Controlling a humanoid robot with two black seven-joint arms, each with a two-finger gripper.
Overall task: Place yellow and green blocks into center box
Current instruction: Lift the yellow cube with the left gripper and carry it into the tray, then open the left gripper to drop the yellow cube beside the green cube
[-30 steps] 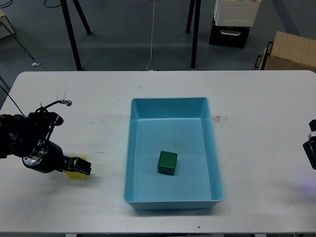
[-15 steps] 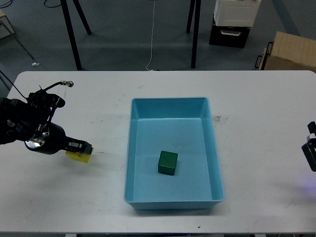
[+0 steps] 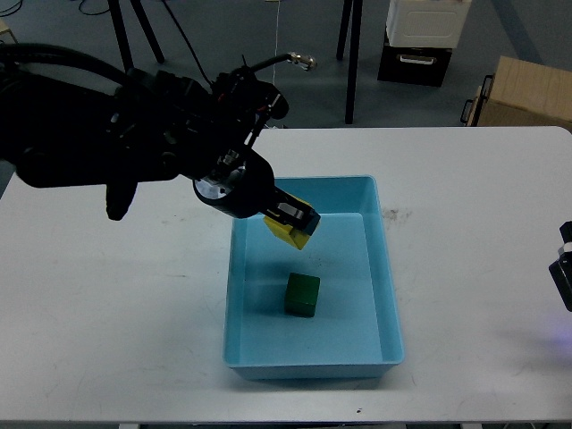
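Note:
My left gripper (image 3: 295, 221) is shut on the yellow block (image 3: 286, 232) and holds it in the air over the far left part of the light blue box (image 3: 389, 295). The green block (image 3: 302, 295) lies on the box floor, just below and in front of the held block. My left arm is a big black mass reaching in from the left and hides part of the table behind it. Only a dark edge of my right arm (image 3: 563, 273) shows at the right border; its gripper is out of view.
The box stands in the middle of the white table (image 3: 116, 340). Beyond the table's far edge are black stand legs (image 3: 353, 63), a black and white case (image 3: 420, 40) and a cardboard box (image 3: 527, 94) on the floor.
My left gripper lifted the yellow block off the table at the left and carried it up and right, over the box. The green block and the box have not moved.

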